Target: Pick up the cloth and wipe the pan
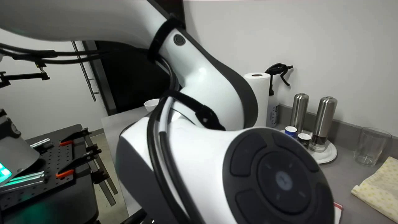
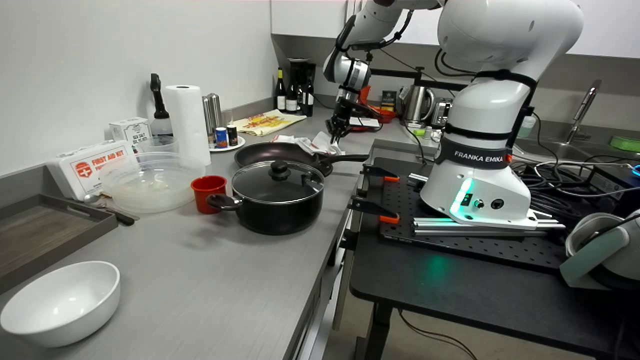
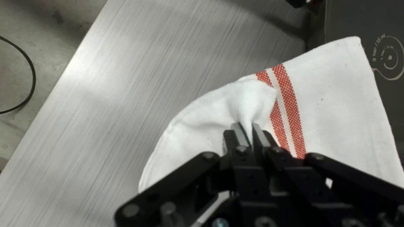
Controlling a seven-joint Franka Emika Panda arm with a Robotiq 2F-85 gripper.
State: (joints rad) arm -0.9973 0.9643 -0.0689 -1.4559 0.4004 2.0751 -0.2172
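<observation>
In the wrist view my gripper (image 3: 246, 134) is shut on a pinched fold of the white cloth (image 3: 195, 126). Red-striped white fabric (image 3: 341, 104) lies right against that fold; whether it is the same piece I cannot tell. Its far corner overlaps the dark, marked surface of the pan (image 3: 389, 60), contact unclear. An exterior view shows the black pan (image 2: 272, 151) on the counter, its handle (image 2: 350, 158) pointing to the counter edge. Just behind it the gripper (image 2: 337, 140) points down at the cloth (image 2: 320, 144). The arm blocks most of that area in an exterior view.
A lidded black pot (image 2: 280, 215) stands close in front of the pan, beside a red cup (image 2: 208, 194). A paper towel roll (image 2: 184, 122), shakers (image 2: 232, 135) and a yellow towel (image 2: 267, 122) line the wall side. The counter's edge (image 3: 63, 74) drops to the floor.
</observation>
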